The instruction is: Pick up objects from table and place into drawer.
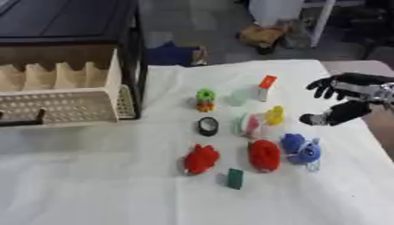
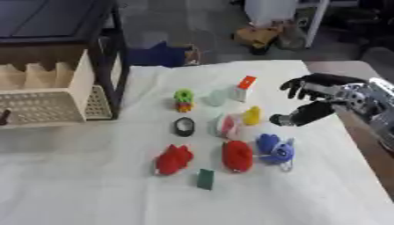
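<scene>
A white cloth is covering the worktop (image 1: pixel 92 184), and beyond its far edge a grey floor with some clutter is showing. At the far left the cream, perforated drawer (image 1: pixel 69 103) is standing pulled out of a dark cabinet (image 1: pixel 69 19); as far as its inside is showing, nothing is lying in it yet, so the task appears to be at its very start. All the objects are lying on the cloth in a loose cluster: a green-and-orange toy (image 1: pixel 205 100), a white box with a red top (image 1: pixel 265 87), a pale green translucent object, a yellow piece (image 1: pixel 275 115), a pink-and-white object (image 1: pixel 249 124), a black ring (image 1: pixel 208 126), two red toys (image 1: pixel 202 158) (image 1: pixel 264 155), a blue toy (image 1: pixel 300 149) and a small green block (image 1: pixel 235 179). The right hand (image 2: pixel 317 102) is hovering at the cluster's right side, empty, fingers and thumb spread apart and curving downward; the yellow piece is sitting nearest it, just to its left, untouched. The left hand is not showing.
</scene>
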Robot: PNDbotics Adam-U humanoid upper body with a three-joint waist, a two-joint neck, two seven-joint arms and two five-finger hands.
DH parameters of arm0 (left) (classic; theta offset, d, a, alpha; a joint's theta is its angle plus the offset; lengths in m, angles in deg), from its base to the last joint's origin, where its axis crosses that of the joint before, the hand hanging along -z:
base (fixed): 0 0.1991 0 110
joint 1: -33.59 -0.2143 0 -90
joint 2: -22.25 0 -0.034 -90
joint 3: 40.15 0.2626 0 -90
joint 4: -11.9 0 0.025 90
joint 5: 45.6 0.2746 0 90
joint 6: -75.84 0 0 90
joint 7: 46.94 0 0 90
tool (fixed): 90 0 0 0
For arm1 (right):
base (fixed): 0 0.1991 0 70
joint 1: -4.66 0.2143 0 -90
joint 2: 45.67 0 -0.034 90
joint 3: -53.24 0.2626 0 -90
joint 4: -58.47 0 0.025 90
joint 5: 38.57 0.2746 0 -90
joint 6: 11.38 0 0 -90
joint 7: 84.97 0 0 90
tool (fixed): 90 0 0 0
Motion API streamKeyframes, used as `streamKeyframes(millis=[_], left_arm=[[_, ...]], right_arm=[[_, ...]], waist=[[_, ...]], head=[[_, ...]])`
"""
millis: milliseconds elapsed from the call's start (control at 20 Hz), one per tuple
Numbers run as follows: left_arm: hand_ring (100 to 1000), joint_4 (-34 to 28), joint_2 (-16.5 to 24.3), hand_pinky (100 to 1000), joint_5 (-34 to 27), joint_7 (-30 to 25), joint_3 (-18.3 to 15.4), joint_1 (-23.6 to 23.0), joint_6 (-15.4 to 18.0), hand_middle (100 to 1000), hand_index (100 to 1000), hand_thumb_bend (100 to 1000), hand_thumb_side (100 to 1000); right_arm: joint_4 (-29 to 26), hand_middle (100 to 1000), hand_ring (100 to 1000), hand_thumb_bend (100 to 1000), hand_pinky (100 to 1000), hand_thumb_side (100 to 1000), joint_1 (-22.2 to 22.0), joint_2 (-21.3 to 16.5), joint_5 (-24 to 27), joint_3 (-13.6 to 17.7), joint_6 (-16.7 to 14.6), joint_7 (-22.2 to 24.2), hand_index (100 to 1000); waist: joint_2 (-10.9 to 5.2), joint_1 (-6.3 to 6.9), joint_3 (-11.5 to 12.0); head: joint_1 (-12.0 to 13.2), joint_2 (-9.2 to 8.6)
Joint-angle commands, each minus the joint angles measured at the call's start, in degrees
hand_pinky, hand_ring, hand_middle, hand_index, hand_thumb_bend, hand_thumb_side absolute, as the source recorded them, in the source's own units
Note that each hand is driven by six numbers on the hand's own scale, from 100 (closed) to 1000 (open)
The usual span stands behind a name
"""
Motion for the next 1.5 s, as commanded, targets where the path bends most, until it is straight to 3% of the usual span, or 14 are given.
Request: streamKeyframes(millis=[50,400,900,1500], left_arm=[[100,-0.7,1.3,100,-0.2,-0.4,-0.4,0.5,0.0,100,689,441,1000],[100,-0.7,1.3,100,-0.2,-1.0,-0.3,0.5,0.0,100,685,434,1000],[100,-0.7,1.2,100,-0.3,-1.4,-0.2,0.4,0.0,100,683,423,1000],[100,-0.7,0.7,100,-0.5,-1.9,0.0,0.2,0.0,100,679,402,1000]], right_arm=[[-0.5,779,792,512,718,636,0.3,-3.5,-0.4,-0.5,-0.5,1.2,952],[0.1,768,787,525,711,632,0.8,-5.6,-4.0,-3.2,-2.4,3.9,942],[0.9,782,808,520,720,616,1.4,-6.5,-3.5,-5.4,-3.3,6.2,942],[3.2,767,791,493,703,591,3.5,-4.5,-4.8,-9.1,-3.0,6.7,932]], waist=[[-0.8,-0.14,0.0],[-0.81,-0.38,0.2],[-0.82,-0.53,0.3],[-0.6,-0.31,0.9]], head=[[-0.2,-0.36],[-0.3,-0.3],[-0.6,-0.33],[-1.2,-0.38]])
